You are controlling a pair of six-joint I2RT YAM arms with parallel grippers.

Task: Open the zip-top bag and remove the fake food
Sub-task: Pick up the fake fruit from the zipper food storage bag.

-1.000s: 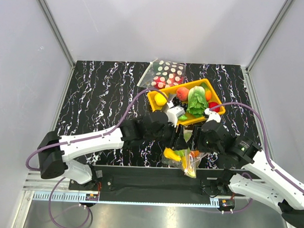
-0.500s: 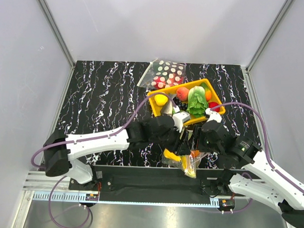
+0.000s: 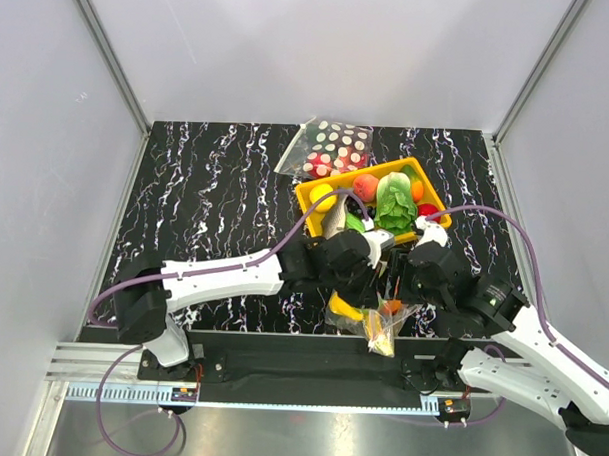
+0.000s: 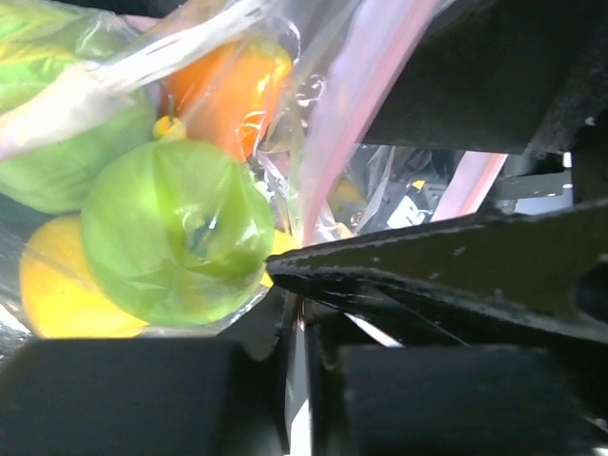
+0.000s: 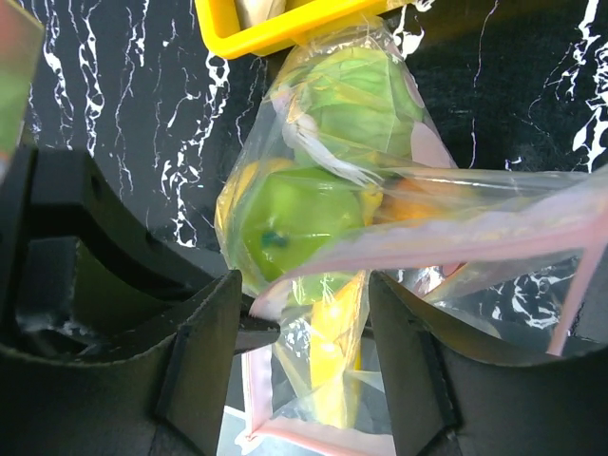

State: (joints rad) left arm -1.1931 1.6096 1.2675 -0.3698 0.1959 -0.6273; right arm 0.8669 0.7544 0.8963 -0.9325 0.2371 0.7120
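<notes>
The zip-top bag (image 3: pixel 373 325) lies by the table's front edge, see-through, with a pink zip strip (image 5: pixel 446 242). Inside it is fake food: a green fruit (image 5: pixel 294 218), an orange piece (image 4: pixel 228 85) and a yellow piece (image 5: pixel 337 342). My left gripper (image 3: pixel 375 276) reaches in from the left. Its jaws (image 4: pixel 299 323) stand shut on a thin corner of the bag's pink strip. In the right wrist view its dark fingertip (image 5: pixel 255 334) pinches that corner. My right gripper (image 5: pixel 304 380) is open, with one finger on each side of the bag's mouth.
A yellow tray (image 3: pixel 303 200) with several toy fruits and vegetables stands just behind the grippers. A polka-dot bag (image 3: pixel 332 147) lies behind the tray. Both arms crowd the front middle, and the black marbled table (image 3: pixel 205 205) stretches to the left.
The left arm has reached further right to the bag and its jaws have closed on the pink strip. The right gripper has opened slightly wider.
</notes>
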